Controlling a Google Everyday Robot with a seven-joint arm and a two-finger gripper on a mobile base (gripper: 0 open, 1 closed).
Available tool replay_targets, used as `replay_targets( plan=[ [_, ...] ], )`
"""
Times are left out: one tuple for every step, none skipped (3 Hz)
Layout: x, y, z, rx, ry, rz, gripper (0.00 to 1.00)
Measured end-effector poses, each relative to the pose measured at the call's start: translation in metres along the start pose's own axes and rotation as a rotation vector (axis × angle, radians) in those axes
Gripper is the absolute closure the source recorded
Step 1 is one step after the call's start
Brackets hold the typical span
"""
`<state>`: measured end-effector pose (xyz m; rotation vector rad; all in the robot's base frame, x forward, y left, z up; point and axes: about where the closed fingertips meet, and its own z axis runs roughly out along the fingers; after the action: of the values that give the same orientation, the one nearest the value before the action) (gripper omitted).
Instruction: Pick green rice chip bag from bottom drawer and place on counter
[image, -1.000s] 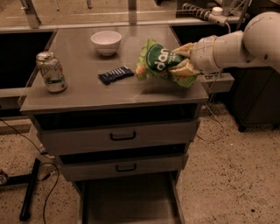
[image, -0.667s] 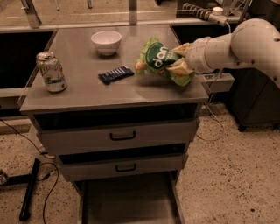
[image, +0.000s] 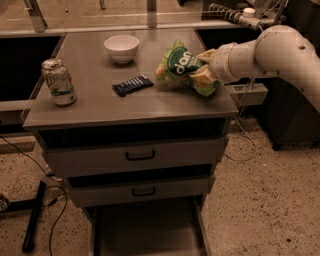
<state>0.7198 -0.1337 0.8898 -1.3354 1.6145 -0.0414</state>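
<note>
The green rice chip bag (image: 184, 67) with white "dang" lettering is over the right part of the counter (image: 100, 105), its lower edge at or just above the surface. My gripper (image: 206, 70) reaches in from the right and is opening at the bag's right side. The bottom drawer (image: 145, 235) stands pulled open at the bottom of the view; its grey floor shows nothing on it.
On the counter are a white bowl (image: 121, 48) at the back, a small dark blue wrapper (image: 132, 85) just left of the bag, and a drinks can (image: 59, 82) at the left. Two upper drawers with black handles (image: 140, 156) are shut. Cables (image: 45, 200) lie on the floor at left.
My arm has moved a little, and the bag has hardly shifted over the counter. The rest has not moved.
</note>
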Motion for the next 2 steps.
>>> replay_targets(
  plan=[
    [0.0000,0.0001,0.0000,0.000,0.000,0.000,0.58],
    [0.0000,0.0001,0.0000,0.000,0.000,0.000,0.36]
  ],
)
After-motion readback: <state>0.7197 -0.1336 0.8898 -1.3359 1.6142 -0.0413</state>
